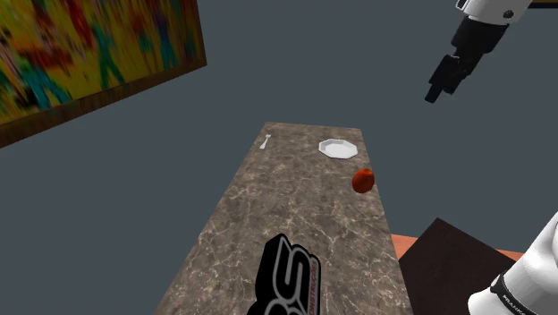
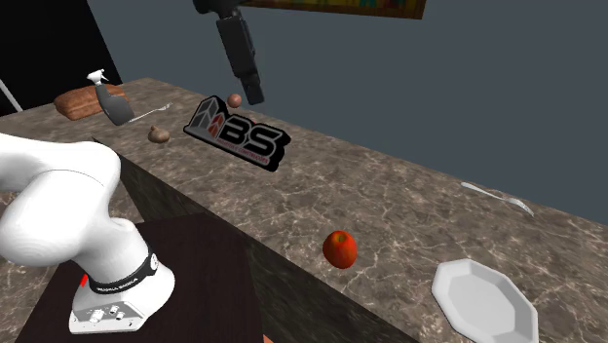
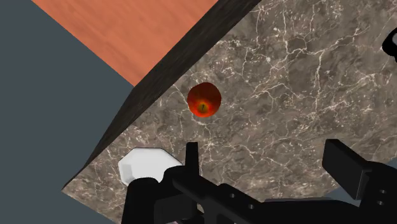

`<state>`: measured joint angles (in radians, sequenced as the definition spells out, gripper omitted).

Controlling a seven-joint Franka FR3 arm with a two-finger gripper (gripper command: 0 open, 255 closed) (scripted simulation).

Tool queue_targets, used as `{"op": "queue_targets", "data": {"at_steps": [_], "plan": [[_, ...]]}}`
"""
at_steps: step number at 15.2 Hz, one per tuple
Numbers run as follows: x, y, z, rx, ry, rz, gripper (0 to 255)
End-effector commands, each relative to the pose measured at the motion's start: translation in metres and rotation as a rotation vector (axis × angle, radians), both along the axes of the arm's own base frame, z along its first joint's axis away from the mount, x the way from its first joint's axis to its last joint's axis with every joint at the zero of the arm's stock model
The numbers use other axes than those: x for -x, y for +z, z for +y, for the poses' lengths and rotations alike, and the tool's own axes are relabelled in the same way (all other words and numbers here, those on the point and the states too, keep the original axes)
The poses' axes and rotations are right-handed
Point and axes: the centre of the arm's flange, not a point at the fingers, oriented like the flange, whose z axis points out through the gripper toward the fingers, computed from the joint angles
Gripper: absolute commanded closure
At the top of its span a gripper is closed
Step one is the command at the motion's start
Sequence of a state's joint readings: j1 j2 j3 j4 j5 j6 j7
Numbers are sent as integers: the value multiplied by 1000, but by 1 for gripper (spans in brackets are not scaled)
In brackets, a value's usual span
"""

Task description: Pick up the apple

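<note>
A red apple [image 1: 363,180] lies on the marble counter [image 1: 268,224], close to the edge at the shoulder view's right. In the second exterior view the apple [image 2: 339,248] sits near the counter's front edge. My black gripper [image 1: 438,89] hangs high above the counter, well clear of the apple. It also hangs in mid-air [image 2: 251,93] in the second exterior view. In the wrist view the apple [image 3: 203,100] lies far below, beyond the fingertips. The gripper [image 3: 264,147] is open, its fingers [image 3: 343,165] wide apart with nothing between them.
A white plate [image 1: 338,148] lies just beyond the apple, and a fork [image 1: 266,140] at the far end. A black "BS" sign [image 2: 239,133] lies mid-counter. Bread [image 2: 83,100], a spray bottle [image 2: 112,97] and small brown items [image 2: 158,135] crowd the other end.
</note>
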<state>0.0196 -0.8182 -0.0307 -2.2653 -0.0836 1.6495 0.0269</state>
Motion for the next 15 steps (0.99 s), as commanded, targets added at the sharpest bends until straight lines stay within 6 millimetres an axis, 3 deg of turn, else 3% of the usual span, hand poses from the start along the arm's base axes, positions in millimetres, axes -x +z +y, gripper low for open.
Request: {"op": "queue_targets", "data": {"at_steps": [1, 15], "plan": [[0, 0, 0, 0, 0, 0, 0], [-115, -154, -25, -16, -72, 125, 0]]}}
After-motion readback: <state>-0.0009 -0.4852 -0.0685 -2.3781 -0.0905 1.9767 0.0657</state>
